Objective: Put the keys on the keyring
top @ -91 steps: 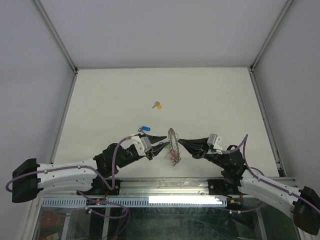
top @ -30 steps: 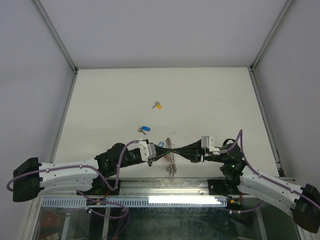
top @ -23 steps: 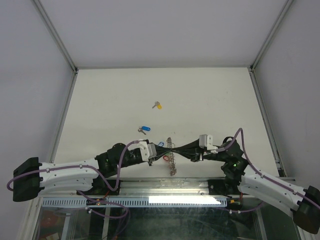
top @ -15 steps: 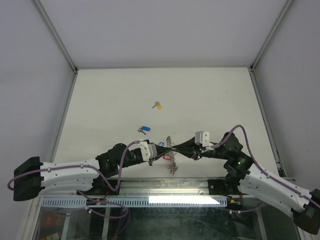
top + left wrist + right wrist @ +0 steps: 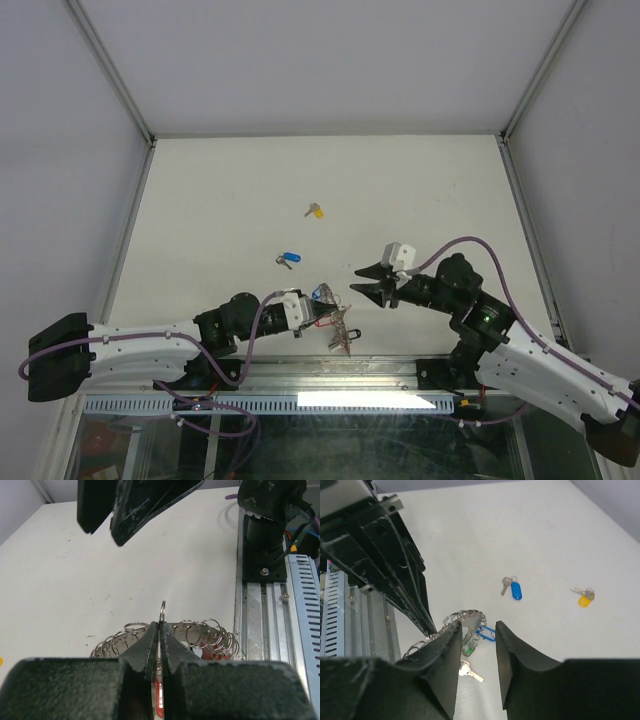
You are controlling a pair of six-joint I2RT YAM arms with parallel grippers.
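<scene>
On the white table [image 5: 420, 190], a bit left of the middle, lies a small silver key with a blue plastic tag [image 5: 289, 259] [image 5: 515, 589]. Farther back and a little to the right lies a small silver key with a yellow plastic tag [image 5: 316, 211] [image 5: 584, 599]. Both loose keys are in the same spots as a second ago, and neither one is on the ring yet.

Near the front edge, the left claw [image 5: 318, 305] [image 5: 160, 625] is pressed together, pinching the thin rim of the big silver metal ring [image 5: 340, 325] [image 5: 200, 632] [image 5: 467, 617]. It was pinching the ring a second ago too, but now it holds the ring all by itself. The ring has lots of little wire loops, small keys and red, blue and green tags on it. It is tipped over more than before, and its low side has swung nearer to the front edge.

Just right of the ring is the right claw [image 5: 358, 280] [image 5: 478, 626]. A second ago it was closed on the ring, tip to tip with the left claw. Now its two fingers are spread apart and hold nothing. It has let go and has stayed almost in the same place. There is a gap between it and the ring.
</scene>
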